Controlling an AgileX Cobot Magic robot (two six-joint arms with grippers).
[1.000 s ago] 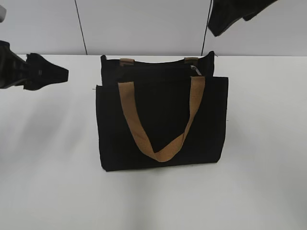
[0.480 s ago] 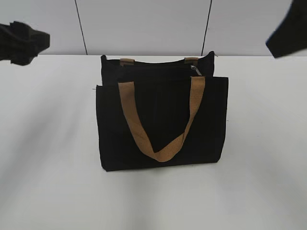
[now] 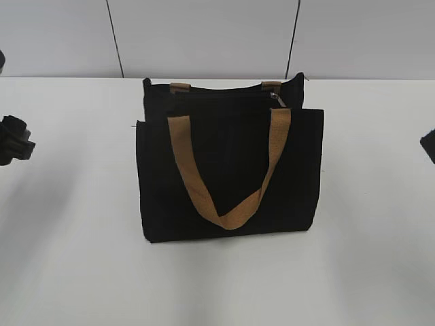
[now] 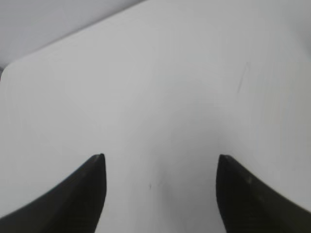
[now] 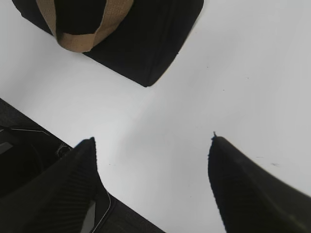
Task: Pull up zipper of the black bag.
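The black bag (image 3: 230,170) lies flat in the middle of the white table, with a tan handle (image 3: 224,210) lying over its front. The zipper (image 3: 224,95) runs along the top edge, and its small silvery pull tab (image 3: 275,99) sits near the right end. My left gripper (image 3: 17,141) is at the far left edge, well away from the bag. In the left wrist view it (image 4: 160,156) is open over bare table. My right gripper (image 3: 429,145) just shows at the far right edge. In the right wrist view it (image 5: 152,138) is open and empty, with a bag corner (image 5: 150,48) beyond it.
The white table (image 3: 75,258) reaches back to a grey panelled wall (image 3: 204,34). In the right wrist view the table's front edge (image 5: 58,141) runs diagonally at lower left, with dark equipment below it.
Both grippers have moved outward and down from the upper part of the view to the left and right edges. The bag has not moved.
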